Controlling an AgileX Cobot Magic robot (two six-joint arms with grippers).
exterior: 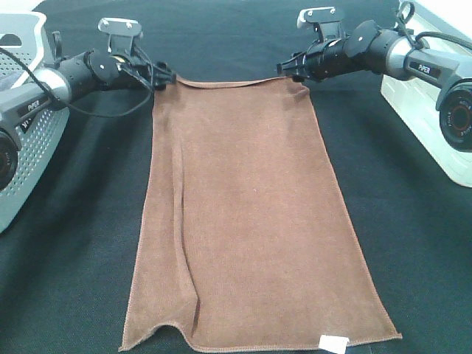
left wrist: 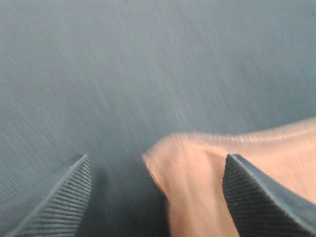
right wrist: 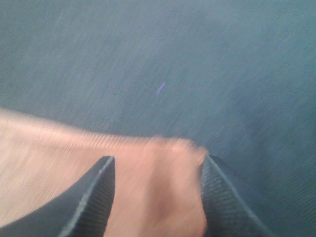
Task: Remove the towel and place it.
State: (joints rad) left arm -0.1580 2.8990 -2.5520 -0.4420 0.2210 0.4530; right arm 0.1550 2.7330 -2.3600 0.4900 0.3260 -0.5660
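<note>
The brown towel (exterior: 243,214) lies spread flat on the black tablecloth (exterior: 74,258), with its white label (exterior: 333,342) at the near right corner. My left gripper (exterior: 168,76) is at the far left corner. In the left wrist view it (left wrist: 153,197) stands open, and the towel corner (left wrist: 197,187) lies loose between its ribbed fingers (left wrist: 64,197). My right gripper (exterior: 286,69) is at the far right corner. In the right wrist view it (right wrist: 158,197) is open less wide, and the towel corner (right wrist: 158,173) fills the gap between its fingers (right wrist: 94,197). Both wrist views are blurred.
A grey perforated basket (exterior: 29,147) stands at the left edge of the table. A white container (exterior: 420,110) stands at the right edge. Black cloth covers the table on both sides of the towel and beyond its far edge.
</note>
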